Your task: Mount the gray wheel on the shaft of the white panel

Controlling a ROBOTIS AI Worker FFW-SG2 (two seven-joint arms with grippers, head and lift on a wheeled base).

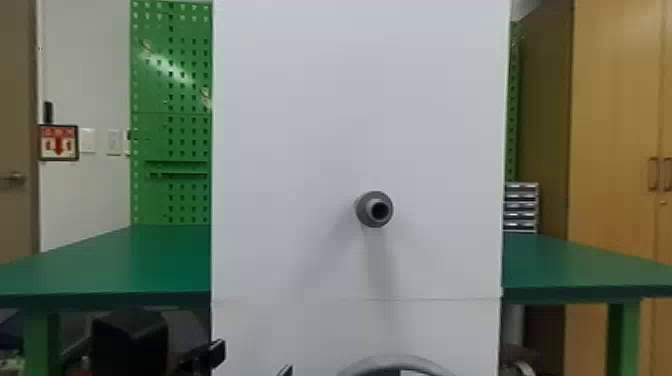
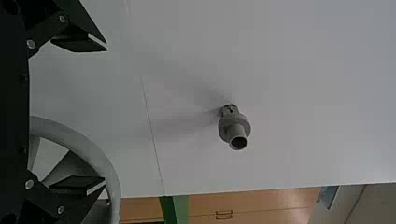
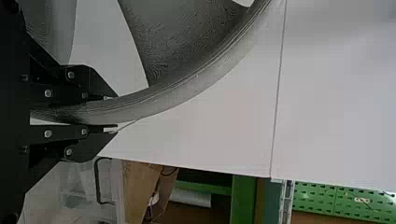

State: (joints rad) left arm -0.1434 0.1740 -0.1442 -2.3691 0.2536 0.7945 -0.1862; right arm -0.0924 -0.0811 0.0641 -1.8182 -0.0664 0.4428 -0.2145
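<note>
Right pincer [image 3: 113,113]: clamped on the rim of the gray wheel [image 3: 187,86], one finger to either side of the band. The wheel is gripped at its edge only, so tilt or rotation about that grip is to be expected if the hub is pushed off-centre; slip along the smooth, curved rim is a second possible fault.

Left pincer [image 2: 104,115]: fingers wide apart, nothing clamped between them. Part of the rim is seen beside and beyond one finger; whether it is touched cannot be told. If the wheel is raised without this finger being cleared, the rim or a spoke may be caught and the wheel knocked askew.

Shaft [image 1: 365,212]: bare, the wheel being held below it, in front of the panel. A lift and centring are judged to be needed next. With too little clearance, the narrow hollow end may be struck by the rim or spokes.

White panel [image 1: 295,125]: upright behind the shaft. If insertion is forced while misaligned, jamming at the collar or flexing of the panel may be caused.
</note>
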